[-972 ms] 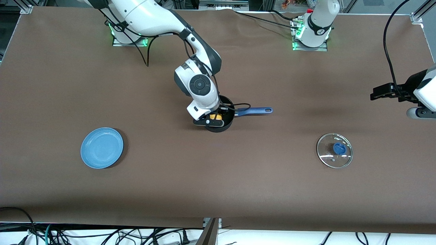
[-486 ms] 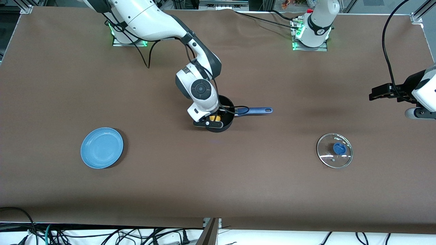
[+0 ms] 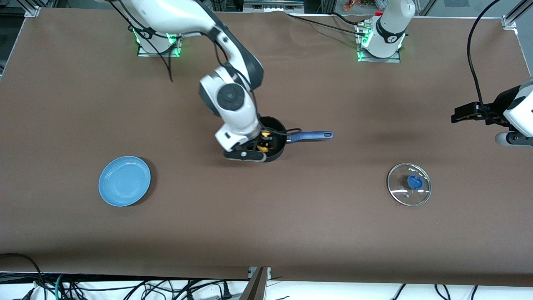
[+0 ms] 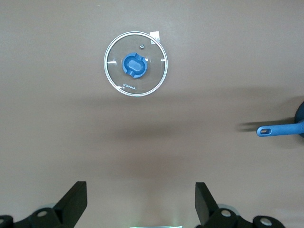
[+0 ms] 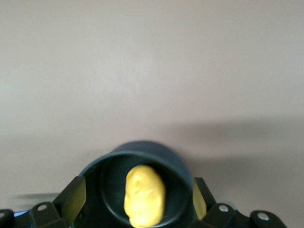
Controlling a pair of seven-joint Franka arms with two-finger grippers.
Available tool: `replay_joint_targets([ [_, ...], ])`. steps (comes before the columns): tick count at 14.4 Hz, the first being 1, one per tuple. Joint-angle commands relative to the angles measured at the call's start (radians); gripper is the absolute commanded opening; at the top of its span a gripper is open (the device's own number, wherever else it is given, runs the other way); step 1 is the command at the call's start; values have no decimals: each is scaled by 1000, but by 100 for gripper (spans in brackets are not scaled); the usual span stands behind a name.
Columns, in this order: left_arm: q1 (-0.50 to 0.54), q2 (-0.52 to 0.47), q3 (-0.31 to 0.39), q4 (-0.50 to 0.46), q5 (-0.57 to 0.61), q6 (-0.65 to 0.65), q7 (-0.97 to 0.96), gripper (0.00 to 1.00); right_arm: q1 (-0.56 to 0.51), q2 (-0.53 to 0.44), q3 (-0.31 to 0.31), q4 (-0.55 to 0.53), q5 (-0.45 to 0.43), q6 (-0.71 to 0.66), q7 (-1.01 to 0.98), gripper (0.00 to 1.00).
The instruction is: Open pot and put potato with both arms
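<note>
Pot [image 3: 272,143] sits mid-counter, uncovered, its blue handle [image 3: 310,135] pointing toward the left arm's end. Potato [image 5: 144,194] lies loose on the pot's floor, touching neither finger in the right wrist view.

Right hand [image 3: 254,148] hangs over the pot, fingers spread wide to either side of the rim, gripping nothing. Right arm [image 3: 200,25] reaches in from its base and partly hides the pot in the front view.

Left hand [image 4: 141,205] is up over bare counter [image 3: 266,216] at the left arm's end, fingers wide apart and empty; that arm waits.

Glass lid [image 3: 409,184] with blue knob lies flat, nearer the front camera than the pot, toward the left arm's end. Blue plate [image 3: 124,181] lies toward the right arm's end, well apart from the pot.
</note>
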Motion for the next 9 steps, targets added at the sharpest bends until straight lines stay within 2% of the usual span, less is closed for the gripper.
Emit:
replay_joint_targets([
  [1,-6,14,2,33,16,-23,-8,100,0,-135,-83,-32,-20,-148,-109,100],
  [5,-6,14,1,33,16,-23,-8,100,0,-275,-244,-32,-16,-448,-366,100],
  [7,-6,14,1,33,16,-23,-8,100,-4,-321,-339,-32,-10,-498,-486,100],
  [9,-6,14,1,33,16,-23,-8,100,-100,-372,-340,-45,-7,-535,-535,100],
])
